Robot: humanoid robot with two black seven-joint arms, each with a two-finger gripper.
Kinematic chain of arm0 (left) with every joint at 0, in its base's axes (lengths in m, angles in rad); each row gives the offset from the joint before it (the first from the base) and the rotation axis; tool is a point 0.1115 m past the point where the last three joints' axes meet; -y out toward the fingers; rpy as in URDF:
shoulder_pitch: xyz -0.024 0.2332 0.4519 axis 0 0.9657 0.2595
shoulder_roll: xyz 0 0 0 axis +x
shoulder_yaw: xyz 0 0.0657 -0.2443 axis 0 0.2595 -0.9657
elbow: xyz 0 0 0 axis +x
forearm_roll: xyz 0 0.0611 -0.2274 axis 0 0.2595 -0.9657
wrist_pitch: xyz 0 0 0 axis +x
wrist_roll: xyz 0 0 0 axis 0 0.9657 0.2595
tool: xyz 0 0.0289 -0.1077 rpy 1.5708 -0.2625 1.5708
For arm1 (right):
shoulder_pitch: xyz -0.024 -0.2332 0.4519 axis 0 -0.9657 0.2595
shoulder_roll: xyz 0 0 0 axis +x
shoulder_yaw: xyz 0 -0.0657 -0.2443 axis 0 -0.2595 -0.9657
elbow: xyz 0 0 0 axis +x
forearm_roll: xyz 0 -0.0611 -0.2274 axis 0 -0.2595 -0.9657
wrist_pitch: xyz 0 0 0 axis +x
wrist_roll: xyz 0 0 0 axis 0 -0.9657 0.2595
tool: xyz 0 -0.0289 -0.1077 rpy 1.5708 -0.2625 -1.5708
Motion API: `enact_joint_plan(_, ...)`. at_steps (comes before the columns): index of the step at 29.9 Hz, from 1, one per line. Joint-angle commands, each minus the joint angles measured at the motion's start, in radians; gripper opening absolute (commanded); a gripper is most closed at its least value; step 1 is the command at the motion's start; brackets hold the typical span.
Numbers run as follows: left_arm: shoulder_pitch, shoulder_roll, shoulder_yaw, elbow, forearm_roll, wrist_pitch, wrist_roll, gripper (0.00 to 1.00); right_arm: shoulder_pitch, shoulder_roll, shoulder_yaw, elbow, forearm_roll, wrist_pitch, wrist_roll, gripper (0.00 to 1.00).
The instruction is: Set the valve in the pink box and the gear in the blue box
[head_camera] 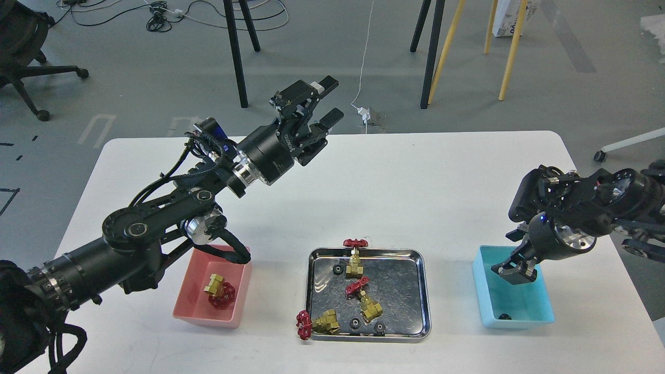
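One valve point(218, 292), brass with a red handwheel, lies in the pink box point(188, 304) at the front left. A black gear point(503, 316) lies in the front of the blue box point(530, 304) at the front right. My right gripper point(512, 255) hangs open and empty just over the blue box's far left part. My left gripper point(327, 101) is open and empty, held high above the table's back edge. Three more valves point(355, 258) point(365, 300) point(318, 322) and three gears point(337, 269) point(355, 323) point(379, 328) are at the steel tray.
The shiny steel tray point(421, 291) sits at the front middle between the two boxes. One valve leans over its front left rim. My left forearm point(156, 223) crosses above the pink box. Chair and easel legs stand on the floor behind the table.
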Motion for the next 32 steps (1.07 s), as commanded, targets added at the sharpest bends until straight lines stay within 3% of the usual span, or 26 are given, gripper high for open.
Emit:
enact_joint_plan(1, -0.001, 0.000, -0.003, 0.000, 0.000, 0.000, 0.000, 0.73, -0.023, -0.006, 0.190, -0.084, 0.142, 0.000, 0.001, 0.86)
enact_joint_plan(5, -0.011, 0.006, -0.084, 0.002, -0.007, -0.029, 0.000, 0.73, -0.069, 0.014, 0.449, -0.267, 0.392, 0.000, 0.001, 0.86)
enact_joint_plan(8, -0.034, 0.015, -0.181, 0.043, -0.047, -0.150, 0.000, 0.73, -0.104, 0.084, 0.613, -0.412, 0.643, 0.000, 0.001, 0.89)
enact_joint_plan(12, -0.148, 0.023, -0.184, 0.213, -0.200, -0.328, 0.000, 0.74, -0.120, 0.192, 0.764, -0.655, 0.969, 0.000, 0.002, 0.92)
enact_joint_plan(20, -0.189, 0.000, -0.206, 0.558, -0.412, -0.328, 0.000, 0.75, -0.251, 0.396, 0.784, -0.861, 1.823, 0.000, 0.003, 0.96)
enact_joint_plan(26, -0.129, -0.051, -0.206, 0.601, -0.468, -0.328, 0.000, 0.77, -0.290, 0.577, 0.796, -0.968, 1.901, 0.000, 0.010, 0.97)
enact_joint_plan(32, -0.132, -0.075, -0.199, 0.601, -0.465, -0.328, 0.000, 0.83, -0.296, 0.615, 0.877, -0.994, 1.911, 0.000, 0.016, 0.98)
